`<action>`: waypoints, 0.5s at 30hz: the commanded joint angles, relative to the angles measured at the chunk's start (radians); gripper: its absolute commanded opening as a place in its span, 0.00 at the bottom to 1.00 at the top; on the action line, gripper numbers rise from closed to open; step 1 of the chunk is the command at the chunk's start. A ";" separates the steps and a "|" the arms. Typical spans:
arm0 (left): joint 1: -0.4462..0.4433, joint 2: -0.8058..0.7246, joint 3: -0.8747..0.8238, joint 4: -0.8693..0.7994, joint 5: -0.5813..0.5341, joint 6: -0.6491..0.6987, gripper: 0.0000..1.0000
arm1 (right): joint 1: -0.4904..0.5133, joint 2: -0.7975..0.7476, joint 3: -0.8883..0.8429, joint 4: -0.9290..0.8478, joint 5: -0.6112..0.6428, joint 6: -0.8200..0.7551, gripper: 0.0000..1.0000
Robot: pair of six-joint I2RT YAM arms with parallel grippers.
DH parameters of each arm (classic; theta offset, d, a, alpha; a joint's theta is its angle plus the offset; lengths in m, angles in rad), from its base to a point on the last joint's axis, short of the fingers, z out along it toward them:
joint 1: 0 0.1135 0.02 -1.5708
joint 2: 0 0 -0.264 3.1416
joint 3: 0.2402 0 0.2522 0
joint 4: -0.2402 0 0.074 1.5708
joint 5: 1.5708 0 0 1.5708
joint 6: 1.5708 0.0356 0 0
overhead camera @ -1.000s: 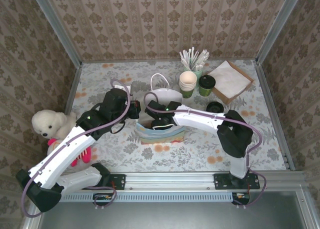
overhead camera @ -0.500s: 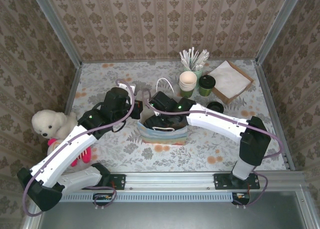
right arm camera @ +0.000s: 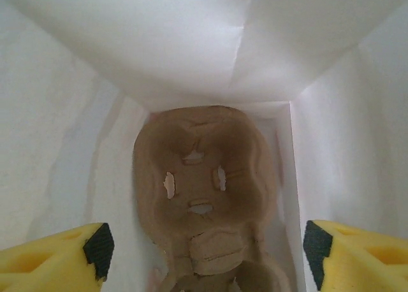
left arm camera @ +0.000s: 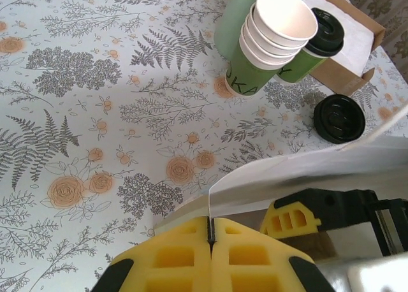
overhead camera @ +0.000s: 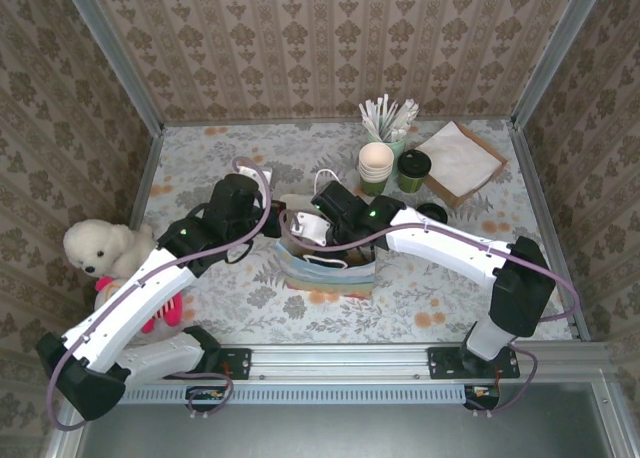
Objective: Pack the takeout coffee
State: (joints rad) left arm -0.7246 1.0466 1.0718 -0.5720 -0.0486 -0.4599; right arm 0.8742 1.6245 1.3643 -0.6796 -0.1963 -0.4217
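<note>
The takeout coffee (overhead camera: 413,170), a green cup with a black lid, stands at the back right of the table, also in the left wrist view (left arm camera: 317,42). A white paper bag (overhead camera: 303,226) stands in the middle. My left gripper (overhead camera: 272,223) is shut on the bag's thin upper edge (left arm camera: 211,223). My right gripper (overhead camera: 322,221) is inside the bag's mouth, open, nothing between its yellow fingers (right arm camera: 69,255). Below it a brown cardboard cup carrier (right arm camera: 203,177) lies on the bag's bottom, its pockets empty. The right gripper is well apart from the coffee.
A stack of lidless green cups (overhead camera: 375,166) stands left of the coffee. Nearby are a loose black lid (overhead camera: 432,214), a box of napkins (overhead camera: 458,160) and a cup of stirrers (overhead camera: 388,118). The bag's front side is striped. A white teddy bear (overhead camera: 98,248) sits left.
My right arm has raised its gripper in the bag's mouth. The left gripper has kept its hold on the bag's edge, shifting slightly.
</note>
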 commanded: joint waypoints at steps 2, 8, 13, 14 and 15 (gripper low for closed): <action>0.009 0.021 0.043 -0.043 -0.012 -0.007 0.00 | -0.014 0.020 0.018 -0.044 -0.031 -0.212 0.59; 0.012 0.009 0.032 -0.023 -0.005 -0.023 0.00 | -0.029 0.068 0.034 -0.083 -0.012 -0.276 0.34; 0.012 -0.015 -0.008 0.038 0.000 -0.058 0.00 | -0.028 0.136 0.070 -0.135 0.003 -0.239 0.16; 0.012 -0.018 -0.009 0.039 -0.002 -0.060 0.00 | -0.028 0.152 0.077 -0.151 0.011 -0.235 0.13; 0.012 -0.023 -0.012 0.041 -0.002 -0.062 0.00 | -0.028 0.169 0.083 -0.165 0.021 -0.236 0.10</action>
State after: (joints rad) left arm -0.7181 1.0531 1.0729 -0.5671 -0.0486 -0.4942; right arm 0.8486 1.7523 1.4094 -0.7658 -0.1932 -0.6510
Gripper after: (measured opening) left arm 0.047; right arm 0.115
